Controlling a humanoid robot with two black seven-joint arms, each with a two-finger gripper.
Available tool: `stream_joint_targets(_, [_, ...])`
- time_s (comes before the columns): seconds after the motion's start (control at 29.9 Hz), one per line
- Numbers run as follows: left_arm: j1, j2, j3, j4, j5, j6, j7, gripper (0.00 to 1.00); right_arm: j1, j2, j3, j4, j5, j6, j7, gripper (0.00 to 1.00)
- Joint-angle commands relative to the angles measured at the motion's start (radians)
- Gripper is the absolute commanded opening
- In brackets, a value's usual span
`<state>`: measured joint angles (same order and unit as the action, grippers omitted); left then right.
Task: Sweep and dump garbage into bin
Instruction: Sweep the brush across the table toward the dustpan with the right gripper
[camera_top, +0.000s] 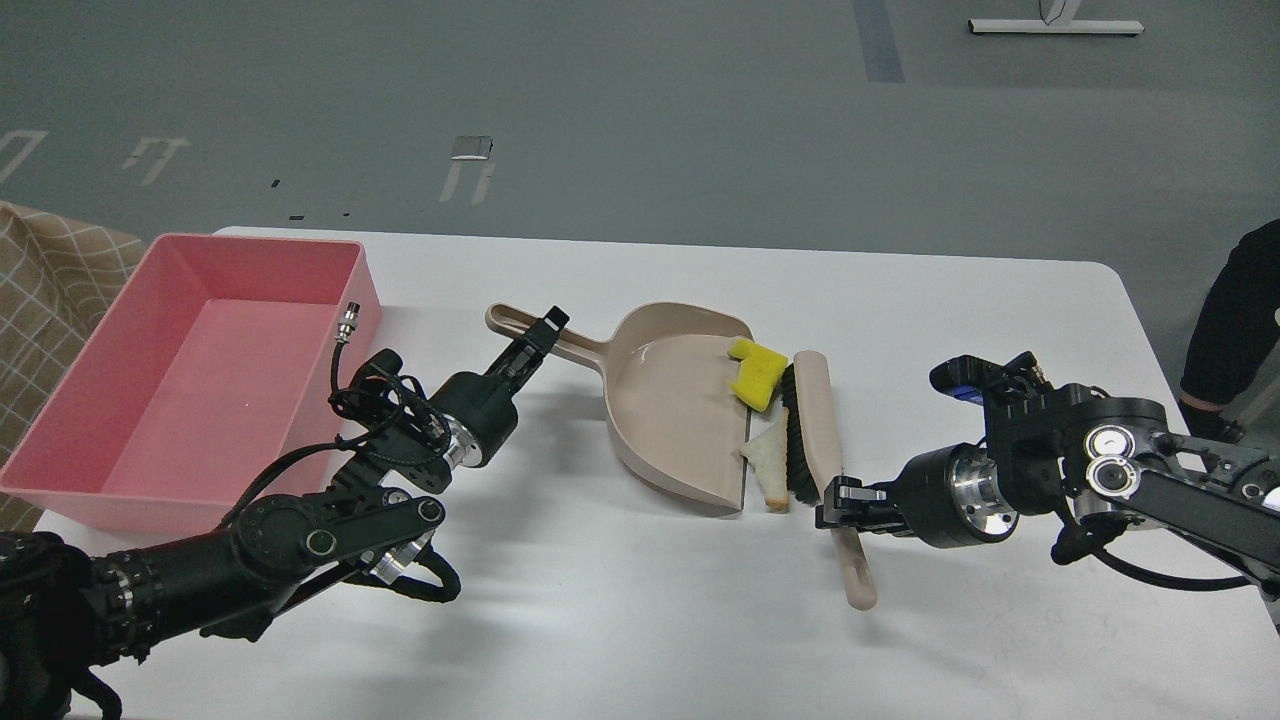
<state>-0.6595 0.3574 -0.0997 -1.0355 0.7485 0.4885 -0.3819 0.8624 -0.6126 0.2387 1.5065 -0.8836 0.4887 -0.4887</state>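
Note:
My left gripper (541, 335) is shut on the handle of the beige dustpan (680, 420), which lies on the white table (640, 620) with its mouth to the right. My right gripper (838, 500) is shut on the handle of the beige brush (812, 420), whose black bristles press against the garbage at the pan's lip. The yellow sponge (757, 372) sits on the pan's edge. The white bread slice (766, 460) lies across the lip, partly on the table. The pink bin (190, 375) stands empty at the left.
A checked beige cloth (50, 290) lies beyond the bin at the far left. The table's right edge runs near my right arm. Grey floor lies beyond the table's far edge.

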Motion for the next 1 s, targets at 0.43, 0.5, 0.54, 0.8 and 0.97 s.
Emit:
stream_joint_targets(0.43, [-0.009, -0.011, 0.0, 0.0, -0.003, 0.0, 0.001, 0.0, -0.052, 0.134, 0.103, -0.034, 0.023, 0.0, 0.0, 0.0])
stream_joint_targets(0.5, [-0.011, -0.011, 0.0, 0.0, -0.005, 0.0, 0.001, 0.0, -0.052, 0.145, 0.111, -0.043, 0.023, 0.0, 0.0, 0.0])
stream_joint_targets(0.54, [-0.011, -0.011, 0.0, 0.0, -0.003, 0.0, 0.001, 0.0, -0.052, 0.158, 0.119, -0.052, 0.023, 0.0, 0.0, 0.0])
stream_joint_targets(0.8, [-0.008, -0.011, -0.002, 0.0, -0.005, 0.0, 0.001, 0.0, -0.052, 0.237, 0.143, -0.098, 0.023, 0.0, 0.0, 0.0])
stream_joint_targets(0.97, [-0.008, -0.011, -0.003, 0.0, -0.005, 0.0, 0.001, 0.0, -0.051, 0.255, 0.149, -0.106, 0.023, 0.0, 0.0, 0.0])
